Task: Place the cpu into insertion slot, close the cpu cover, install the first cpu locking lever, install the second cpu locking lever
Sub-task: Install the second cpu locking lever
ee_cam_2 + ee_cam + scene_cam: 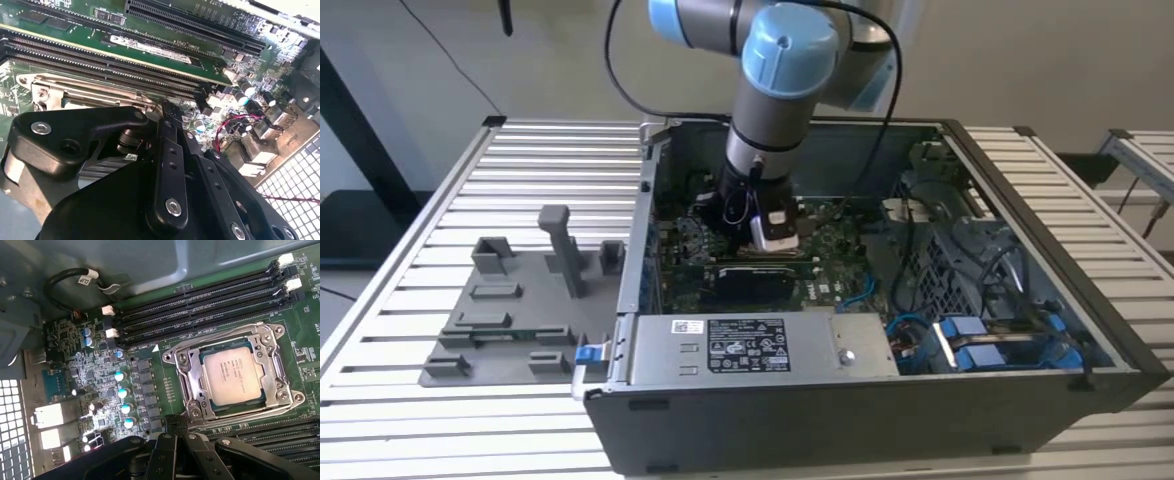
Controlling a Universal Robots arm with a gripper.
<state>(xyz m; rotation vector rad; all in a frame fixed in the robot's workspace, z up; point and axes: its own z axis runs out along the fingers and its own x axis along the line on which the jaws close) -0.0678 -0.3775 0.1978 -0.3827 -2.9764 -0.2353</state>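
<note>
The cpu, a grey-tan square chip, lies flat in the insertion slot on the green board. The silver metal cover is folded down around the chip's edges. Thin metal levers run along the frame's sides; I cannot tell whether they are latched. My gripper hovers just beside one corner of the socket frame, its black fingers pressed together and holding nothing. In the second wrist view the gripper ends next to the silver frame. In the exterior view the gripper reaches down into the case above the socket.
Long black memory slots flank the socket. Upright capacitors and a looped black cable stand close by. The open computer case walls the arm in, with a power supply in front. A grey fixture plate sits at the exterior view's left.
</note>
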